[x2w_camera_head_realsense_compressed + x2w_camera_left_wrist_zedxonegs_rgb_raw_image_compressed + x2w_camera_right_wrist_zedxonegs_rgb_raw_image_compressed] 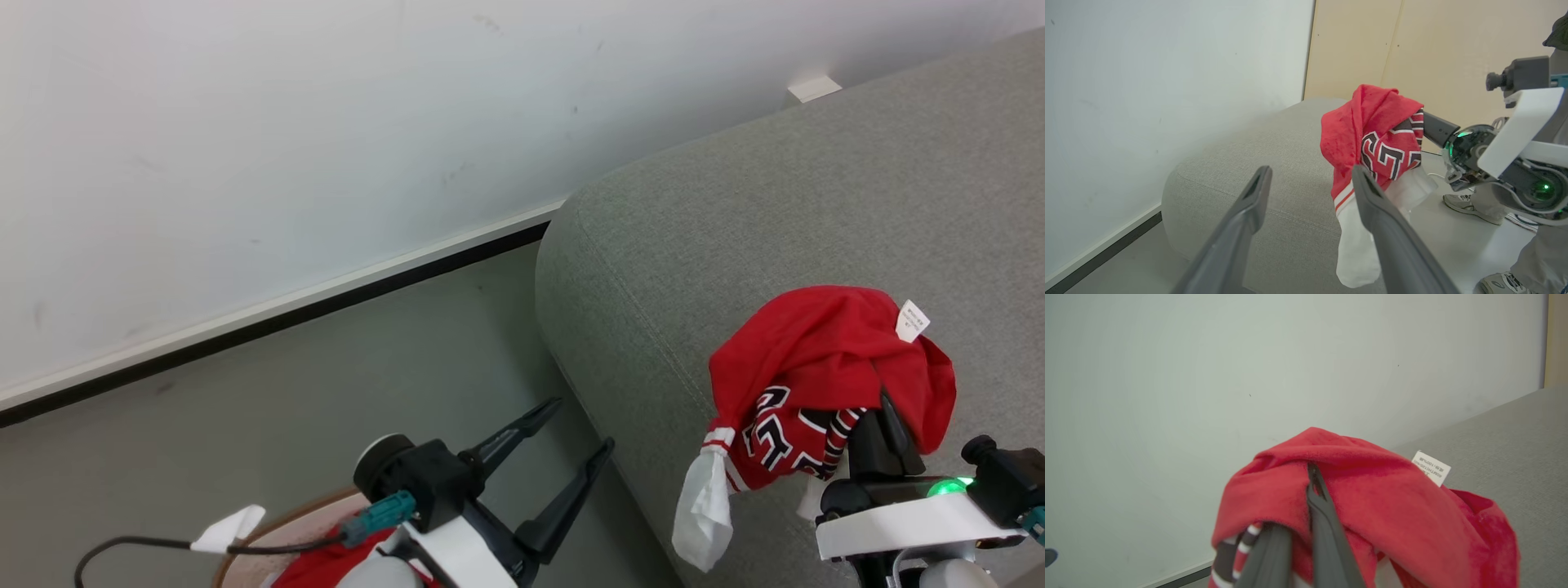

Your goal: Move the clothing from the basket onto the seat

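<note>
One bundle of clothing (816,359) is pinched in the right tool (883,412), whose two long dark fingers are pressed together and half buried in the folds. It is soft, crumpled red knit with black-and-white block lettering, striped ribbing and a small white care label (912,320). A limp white panel (702,506) hangs from its lower edge. The bundle is held up over the seat (775,204), a broad sofa in light-grey woven fabric with a rounded corner and one seam running along its edge. Whether the hanging panel brushes the upholstery I cannot tell. In the right wrist view the tool's fingers (1327,539) rise closed through the red cloth. The left tool (581,425) holds nothing, and its two tapered fingers are spread wide above the grey floor just beside the sofa's end. Under it shows a curved stretch of the basket's (282,514) brown rim, with a second patch of red clothing (322,565) inside; how many pieces lie there I cannot tell. The left wrist view shows the smooth white wall, a beige panel (1355,45) behind the sofa, and a person's two pale shoes (1470,206) on the floor.
</note>
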